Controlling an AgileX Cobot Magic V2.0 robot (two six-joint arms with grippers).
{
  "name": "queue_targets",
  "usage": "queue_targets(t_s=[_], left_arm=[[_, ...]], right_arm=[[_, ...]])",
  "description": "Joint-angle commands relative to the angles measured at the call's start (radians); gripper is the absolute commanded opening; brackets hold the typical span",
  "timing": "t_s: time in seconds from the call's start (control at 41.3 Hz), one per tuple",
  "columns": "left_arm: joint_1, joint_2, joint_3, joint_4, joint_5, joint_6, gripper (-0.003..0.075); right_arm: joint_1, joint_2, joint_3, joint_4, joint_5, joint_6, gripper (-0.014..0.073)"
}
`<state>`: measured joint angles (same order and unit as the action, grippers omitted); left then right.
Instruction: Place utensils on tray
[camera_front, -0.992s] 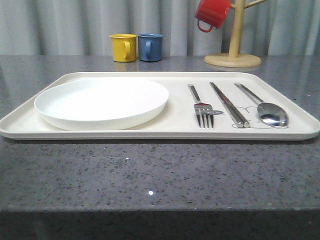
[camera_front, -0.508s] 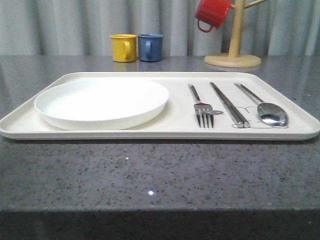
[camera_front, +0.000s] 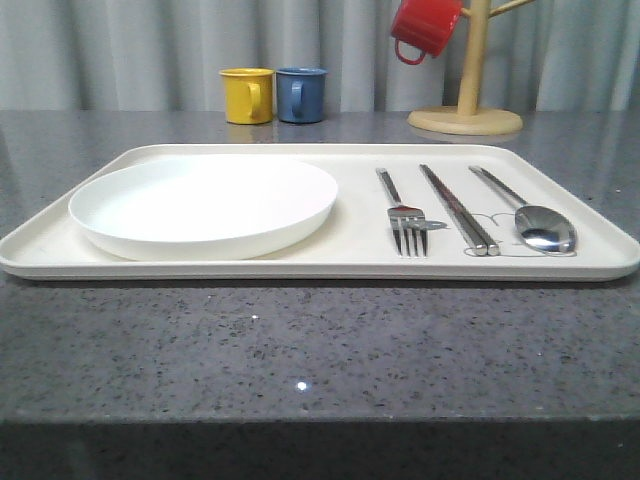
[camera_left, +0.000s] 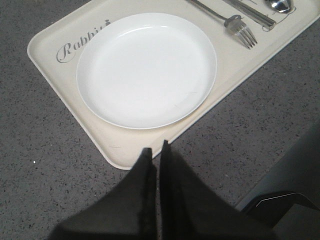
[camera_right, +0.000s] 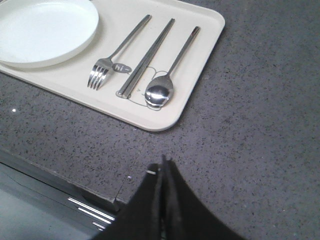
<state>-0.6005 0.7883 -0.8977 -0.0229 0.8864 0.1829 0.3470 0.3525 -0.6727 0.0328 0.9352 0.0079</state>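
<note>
The fork (camera_front: 404, 214), chopsticks (camera_front: 458, 208) and spoon (camera_front: 535, 218) are lying on the tray (camera_front: 320, 264) at the plate's (camera_front: 205, 205) three o'clock, both grippers (camera_left: 154, 150) (camera_right: 162, 165) sitting clenched, empty.

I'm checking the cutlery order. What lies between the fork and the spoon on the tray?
The chopsticks lie between the fork and the spoon, all parallel on the tray; the front view shows it.
</note>
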Motion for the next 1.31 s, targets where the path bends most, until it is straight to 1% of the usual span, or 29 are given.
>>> queue_targets(t_s=[0.0, 0.339, 0.508, 0.605, 0.702, 0.774, 0.871, 1.041, 1.162, 1.283], left_arm=[[-0.007, -0.005, -0.024, -0.005, -0.069, -0.009, -0.0018], [-0.009, -0.005, -0.024, -0.005, -0.069, -0.009, -0.0018], [-0.030, -0.058, 0.002, -0.006, -0.073, -0.009, -0.0018], [0.021, -0.107, 0.044, -0.012, -0.090, -0.009, -0.0018], [0.111, -0.172, 0.117, -0.012, -0.135, -0.009, -0.0018], [0.188, -0.230, 0.182, -0.013, -0.176, -0.009, -0.0018], [0.314, -0.346, 0.299, -0.013, -0.275, -0.009, -0.0018], [0.454, -0.537, 0.477, -0.013, -0.437, -0.009, -0.0018], [0.510, -0.654, 0.615, -0.013, -0.594, -0.009, -0.0018], [0.521, -0.733, 0.734, -0.013, -0.757, -0.009, -0.0018]], right_arm=[[0.001, 0.009, -0.026, -0.011, -0.077, -0.008, -0.0068], [0.001, 0.009, -0.026, -0.011, -0.077, -0.008, -0.0068], [0.001, 0.009, -0.026, -0.010, -0.077, -0.008, -0.0068], [0.001, 0.009, -0.026, -0.010, -0.077, -0.008, -0.0068], [0.001, 0.009, -0.026, -0.010, -0.077, -0.008, -0.0068], [0.001, 0.009, -0.026, -0.010, -0.077, -0.008, -0.0068], [0.001, 0.009, -0.026, -0.010, -0.077, -0.008, -0.0068], [0.001, 0.009, -0.026, -0.010, -0.077, -0.008, -0.0068], [0.001, 0.009, -0.026, -0.010, -0.077, -0.008, -0.0068], [0.001, 0.009, -0.026, -0.010, -0.077, -0.008, -0.0068]])
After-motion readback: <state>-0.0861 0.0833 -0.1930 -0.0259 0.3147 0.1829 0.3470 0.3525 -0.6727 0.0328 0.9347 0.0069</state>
